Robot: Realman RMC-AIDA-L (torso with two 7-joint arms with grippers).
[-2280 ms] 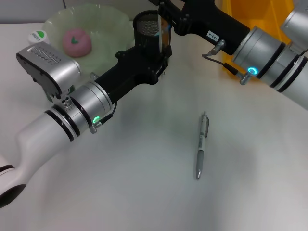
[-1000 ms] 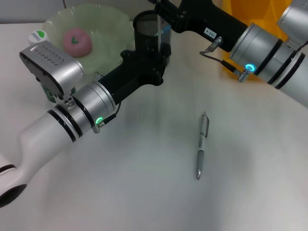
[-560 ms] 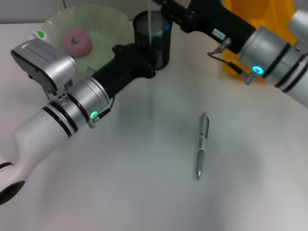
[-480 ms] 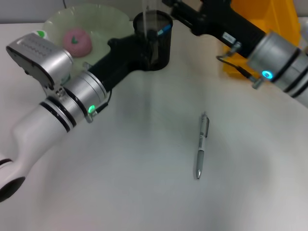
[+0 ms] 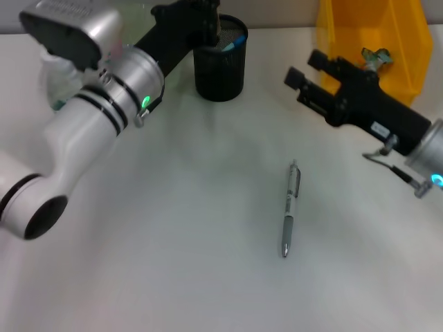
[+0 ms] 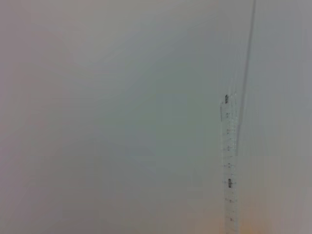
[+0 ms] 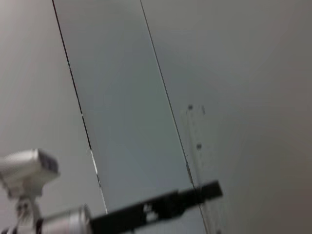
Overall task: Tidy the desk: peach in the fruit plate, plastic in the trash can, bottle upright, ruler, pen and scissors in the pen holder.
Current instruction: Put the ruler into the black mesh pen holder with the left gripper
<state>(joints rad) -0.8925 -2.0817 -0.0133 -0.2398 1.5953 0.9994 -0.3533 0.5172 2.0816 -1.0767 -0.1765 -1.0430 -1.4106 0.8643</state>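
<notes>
The left end effector [image 5: 201, 8] runs off the head view's top edge, fingers unseen. The ruler [image 6: 227, 165] is cut by the frame edge.

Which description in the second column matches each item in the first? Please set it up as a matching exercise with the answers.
Items:
1. pen
2. pen holder
3. trash can
4. right gripper

Descriptions:
A. yellow, at the table's far right
B. black mesh, with a blue tip sticking out
C. lying flat mid-table
D. jaws open, in front of the yellow bin

Pairs: 1-C, 2-B, 3-A, 4-D
</notes>
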